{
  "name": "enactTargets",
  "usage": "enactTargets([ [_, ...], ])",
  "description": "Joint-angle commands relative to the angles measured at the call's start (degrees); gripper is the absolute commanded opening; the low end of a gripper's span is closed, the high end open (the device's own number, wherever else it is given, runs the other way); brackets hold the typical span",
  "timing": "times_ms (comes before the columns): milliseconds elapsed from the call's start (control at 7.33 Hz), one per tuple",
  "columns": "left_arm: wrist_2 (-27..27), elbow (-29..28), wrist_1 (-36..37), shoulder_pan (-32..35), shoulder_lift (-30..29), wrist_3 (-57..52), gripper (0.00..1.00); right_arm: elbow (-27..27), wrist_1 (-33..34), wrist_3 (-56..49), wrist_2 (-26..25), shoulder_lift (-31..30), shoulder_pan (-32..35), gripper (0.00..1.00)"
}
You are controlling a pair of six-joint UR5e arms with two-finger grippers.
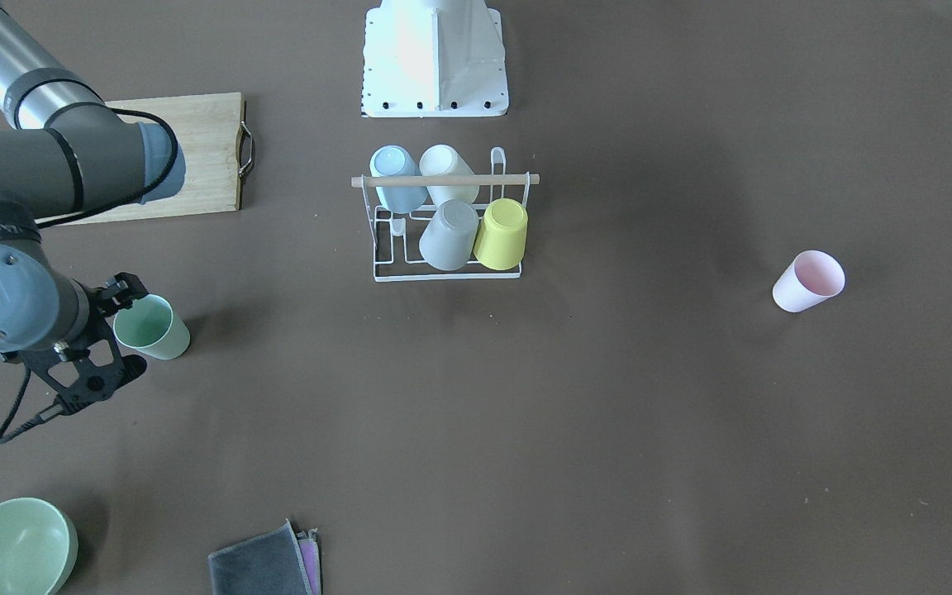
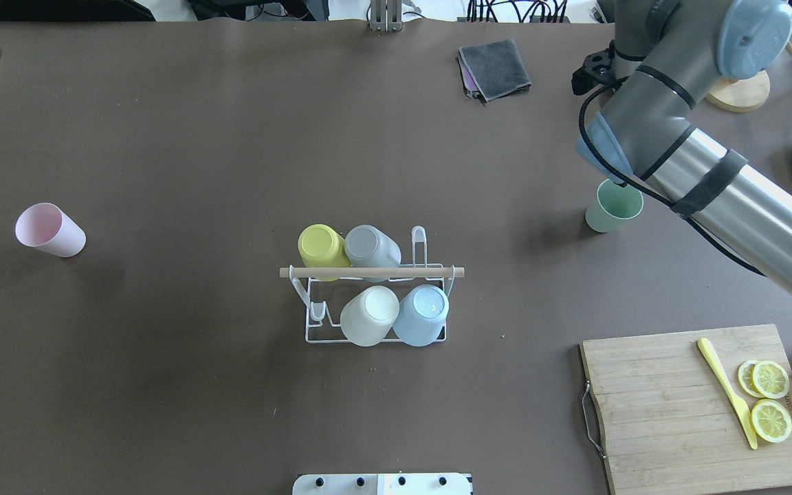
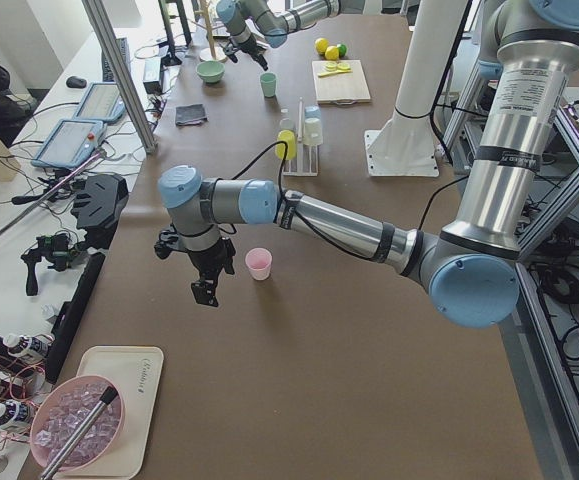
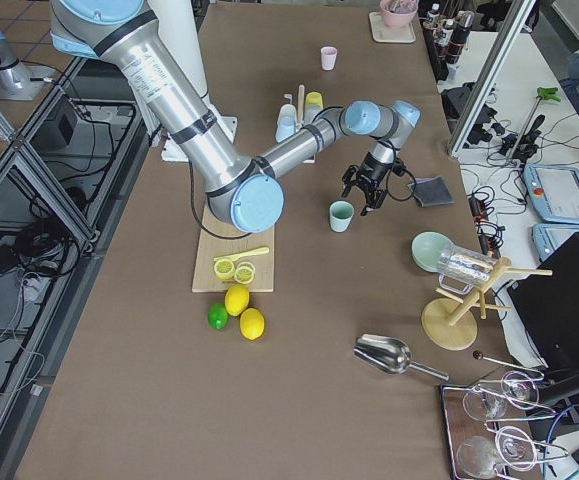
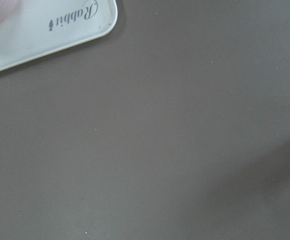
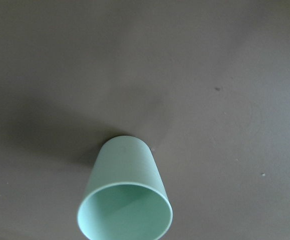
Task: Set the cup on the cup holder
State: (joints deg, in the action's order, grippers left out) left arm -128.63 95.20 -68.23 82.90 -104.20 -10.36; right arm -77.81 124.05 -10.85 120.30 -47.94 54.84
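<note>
My right gripper [image 4: 365,196] hangs over the brown table [image 6: 225,75], the green cup [image 6: 125,190] upright just beside it. Its jaws are parted. The cup holder [image 2: 372,272] stands well off.

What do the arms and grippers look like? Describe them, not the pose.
Both the right arm and left arm have silver tubes, dark grey joints and pale blue caps. A black cable, strapped by black bands, runs along each. The right gripper and left gripper are black.
</note>
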Motion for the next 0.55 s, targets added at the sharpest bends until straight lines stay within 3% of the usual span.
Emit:
enactTargets([
  [0, -0.2, -0.4, 14.1, -3.8, -7.7, 0.1, 0.98, 7.9, -0.1, -4.2, -2.2, 6.2, -2.9, 1.0],
  [136, -0.2, -0.9, 15.5, -4.2, -7.9, 0.1, 0.98, 9.9, -0.1, -6.1, -5.9, 7.7, -4.6, 0.99],
  [409, -0.2, -6.0, 15.8, -8.0, -8.9, 0.1, 0.98, 12.6, -0.1, -6.7, -8.6, 8.6, -6.6, 0.95],
])
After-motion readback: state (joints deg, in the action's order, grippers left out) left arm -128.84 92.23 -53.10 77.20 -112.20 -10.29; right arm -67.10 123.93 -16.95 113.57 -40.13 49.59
